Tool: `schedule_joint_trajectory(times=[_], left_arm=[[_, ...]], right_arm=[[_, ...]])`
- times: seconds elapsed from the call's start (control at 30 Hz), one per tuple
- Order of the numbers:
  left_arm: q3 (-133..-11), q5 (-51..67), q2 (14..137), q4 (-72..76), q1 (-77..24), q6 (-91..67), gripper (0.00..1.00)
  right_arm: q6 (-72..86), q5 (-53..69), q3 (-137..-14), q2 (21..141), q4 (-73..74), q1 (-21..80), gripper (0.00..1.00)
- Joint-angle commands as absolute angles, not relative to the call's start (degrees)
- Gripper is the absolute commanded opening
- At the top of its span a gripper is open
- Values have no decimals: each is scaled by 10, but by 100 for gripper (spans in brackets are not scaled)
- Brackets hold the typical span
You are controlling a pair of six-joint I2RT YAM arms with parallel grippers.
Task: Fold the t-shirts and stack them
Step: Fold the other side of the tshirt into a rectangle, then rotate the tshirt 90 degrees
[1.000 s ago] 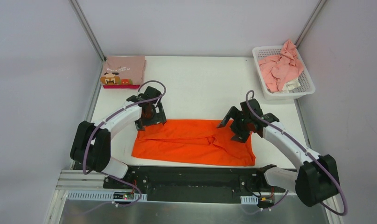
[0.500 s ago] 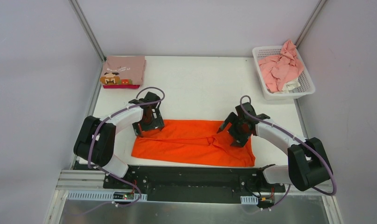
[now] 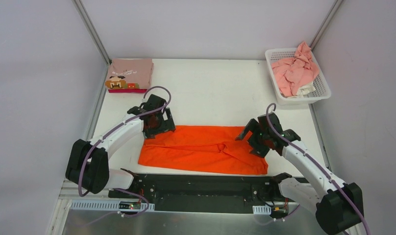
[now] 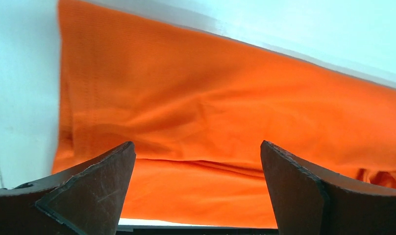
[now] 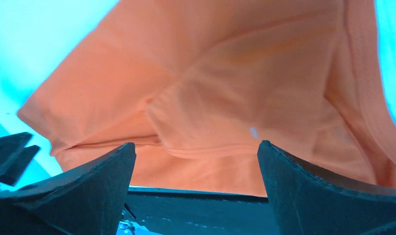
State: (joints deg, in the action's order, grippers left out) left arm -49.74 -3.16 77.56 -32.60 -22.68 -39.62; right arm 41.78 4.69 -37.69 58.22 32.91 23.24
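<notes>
Top view: the orange t-shirt lies spread as a wide folded band on the white table, along its near edge and between the two arms.

The left arm bends at its elbow by the table's left side. Its forearm reaches forward and inward, placing the left gripper over the shirt's far-left corner. The right arm bends low at the near right. Its forearm slants forward and inward, placing the right gripper over the shirt's right end.

Left wrist view: the left gripper has its jaws spread wide with nothing between them; orange cloth fills the gap below. Right wrist view: the right gripper is likewise spread wide and grasps nothing, with creased cloth beneath it.

A folded dusty-pink t-shirt with a pixel face rests on a magenta t-shirt at the far-left corner. Crumpled light pink t-shirts fill the white basket at the far right.
</notes>
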Motion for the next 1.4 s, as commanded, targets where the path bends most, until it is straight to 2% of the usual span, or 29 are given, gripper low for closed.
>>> schedule_joint_trajectory(times=[0.0,0.2,0.4,0.57,0.77,1.0,1.17,1.37], left_arm=[[-510,-1,767,-325,-266,-389,99],[-505,-8,800,-320,-300,-399,99],[-472,22,828,-285,-301,-406,99],[-474,65,858,-239,-307,-430,99],[-486,72,866,-212,-326,-491,99],[-504,60,871,-201,-344,-557,99],[-516,78,908,-173,-352,-586,99],[-517,108,929,-138,-388,-617,99]], right_arm=[[439,39,-321,548,408,234,99],[450,-7,-318,615,380,228,99],[425,-83,-380,737,348,166,99],[378,-45,-464,861,275,134,99],[333,-20,-694,1061,289,120,99],[314,134,-975,1284,315,108,99],[276,184,-1197,1406,386,119,99],[302,207,-1342,1499,416,138,99]])
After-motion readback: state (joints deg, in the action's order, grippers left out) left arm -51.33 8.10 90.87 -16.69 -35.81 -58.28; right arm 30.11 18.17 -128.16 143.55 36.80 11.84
